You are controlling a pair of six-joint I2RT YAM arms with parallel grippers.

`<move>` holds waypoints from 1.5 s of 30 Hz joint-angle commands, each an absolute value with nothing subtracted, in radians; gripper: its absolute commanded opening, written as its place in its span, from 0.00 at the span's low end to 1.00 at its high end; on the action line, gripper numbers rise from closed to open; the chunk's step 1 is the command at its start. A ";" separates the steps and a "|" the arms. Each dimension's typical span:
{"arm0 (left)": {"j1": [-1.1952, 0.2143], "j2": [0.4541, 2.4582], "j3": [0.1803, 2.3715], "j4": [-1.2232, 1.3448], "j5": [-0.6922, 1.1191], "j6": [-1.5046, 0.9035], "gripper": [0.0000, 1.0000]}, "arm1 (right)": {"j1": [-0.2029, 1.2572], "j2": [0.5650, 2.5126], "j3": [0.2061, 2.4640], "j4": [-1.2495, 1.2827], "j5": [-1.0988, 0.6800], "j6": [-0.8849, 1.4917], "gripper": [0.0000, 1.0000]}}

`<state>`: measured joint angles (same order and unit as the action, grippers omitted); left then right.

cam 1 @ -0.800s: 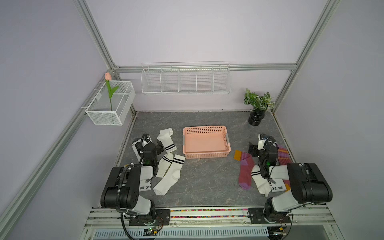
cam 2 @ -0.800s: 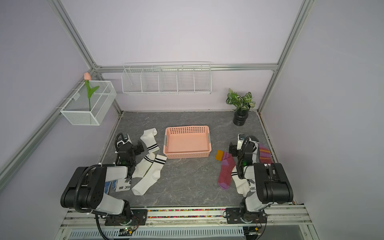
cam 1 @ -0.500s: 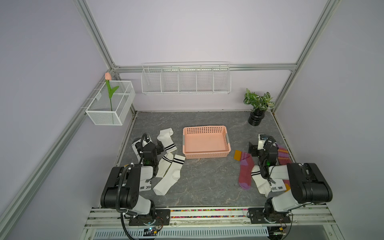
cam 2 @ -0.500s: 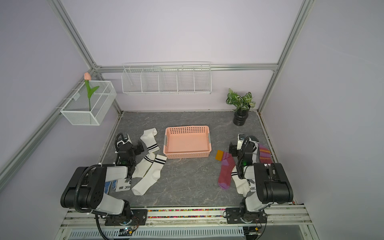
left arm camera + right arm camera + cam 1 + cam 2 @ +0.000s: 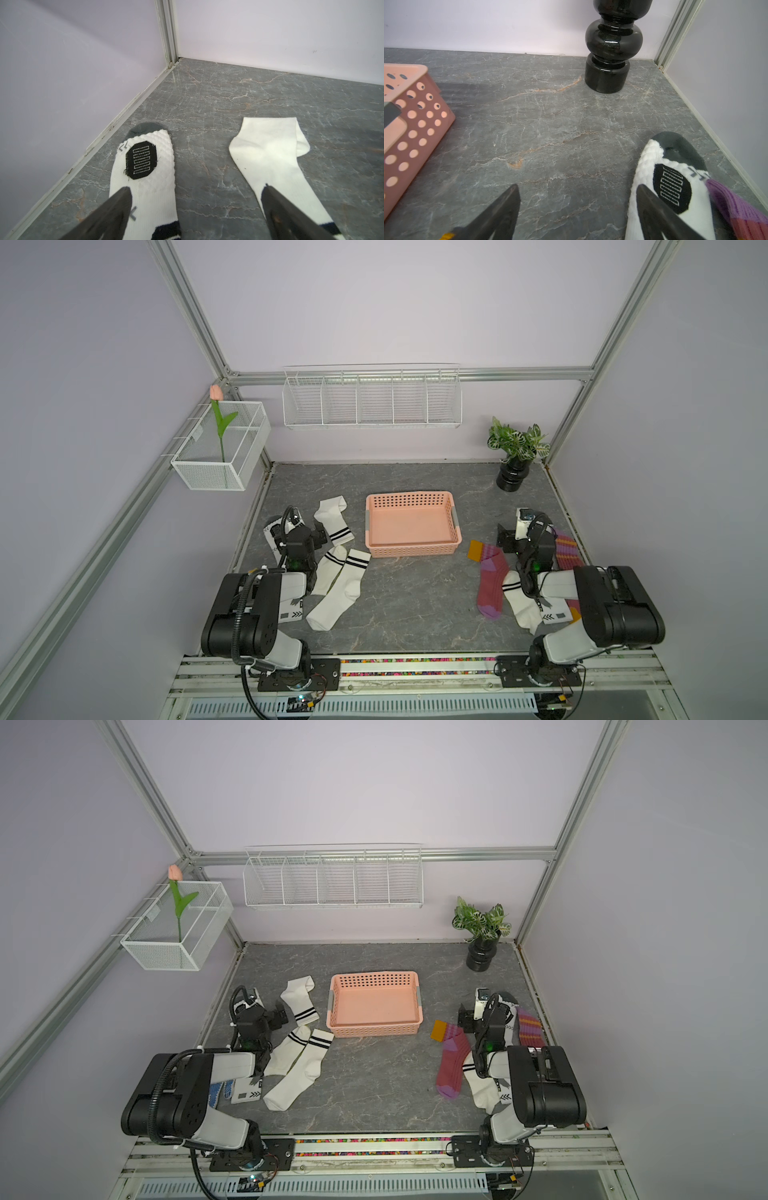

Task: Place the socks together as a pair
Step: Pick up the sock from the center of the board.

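On the left, three white socks with black cuff stripes (image 5: 332,522) (image 5: 330,572) (image 5: 343,593) lie near my left gripper (image 5: 297,531). In the left wrist view that gripper (image 5: 196,189) is open, low over bare table, between a white sports sock (image 5: 151,166) and a striped sock's foot (image 5: 270,149). On the right lie a maroon sock, a multicoloured striped sock, a striped white sock (image 5: 519,601) and a sports sock (image 5: 650,166). My right gripper (image 5: 577,187) is open and empty, with one finger over that sports sock's edge.
A pink perforated basket (image 5: 411,547) stands empty at mid-table. A black vase with a plant (image 5: 513,477) is at the back right corner. A blue dotted sock (image 5: 216,1092) shows beside the left arm. Walls and aluminium rails close both sides.
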<state>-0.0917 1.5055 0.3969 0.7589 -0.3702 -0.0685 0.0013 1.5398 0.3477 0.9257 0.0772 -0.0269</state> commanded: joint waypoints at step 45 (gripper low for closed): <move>-0.400 1.452 0.906 -0.586 -0.120 -1.345 0.71 | 0.303 0.857 0.460 -0.082 0.080 0.406 1.00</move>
<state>-0.3950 1.3857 0.8536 -0.5747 -0.1429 -1.2533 0.2787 0.9020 0.4957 -0.0891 0.0444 0.4294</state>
